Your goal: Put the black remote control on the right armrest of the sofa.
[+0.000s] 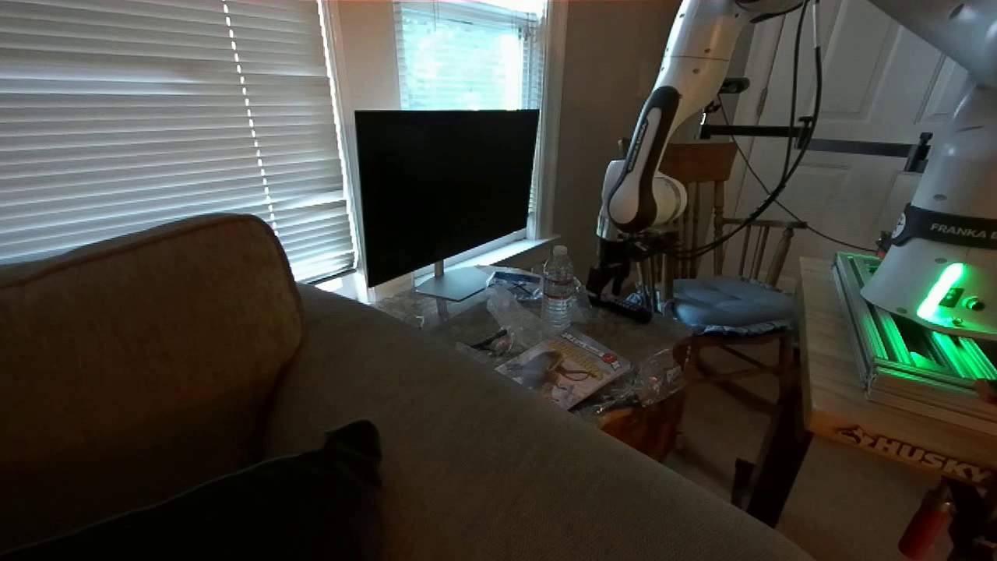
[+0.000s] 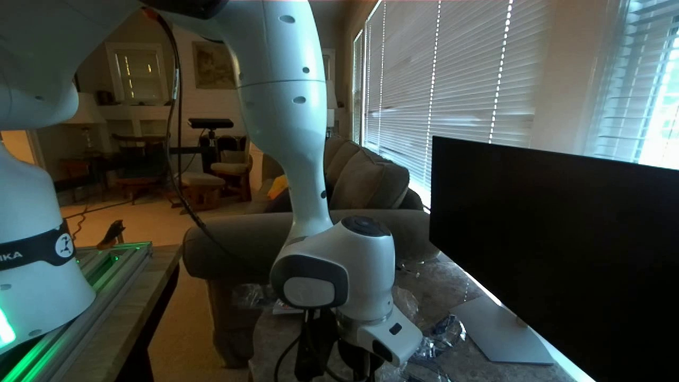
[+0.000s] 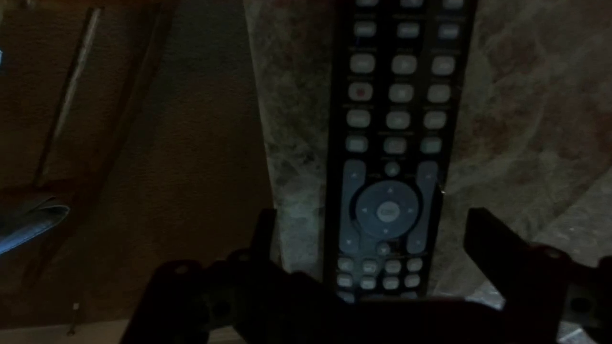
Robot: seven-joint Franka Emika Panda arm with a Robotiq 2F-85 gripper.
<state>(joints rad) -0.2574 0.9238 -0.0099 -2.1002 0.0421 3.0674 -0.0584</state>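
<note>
The black remote control [image 3: 388, 157] lies on the stone-topped side table [image 3: 526, 110] near its edge, its buttons facing up. In an exterior view the remote [image 1: 629, 310] shows beside the fingertips. My gripper [image 3: 372, 222] is open, one finger on each side of the remote's lower part, with gaps on both sides. In an exterior view the gripper [image 1: 606, 282] points down at the table. In an exterior view the arm covers much of the table and the remote is out of sight. The tan sofa [image 1: 132, 351] has its wide right armrest [image 1: 467, 436] beside the table; the armrest [image 2: 233, 239] shows behind the arm.
On the table stand a black monitor [image 1: 448, 195] and a water bottle [image 1: 558, 288]. A magazine [image 1: 565, 368] and crumpled clear plastic [image 1: 658, 375] lie between the gripper and the armrest. A wooden chair [image 1: 732, 304] with a blue cushion stands beside the table.
</note>
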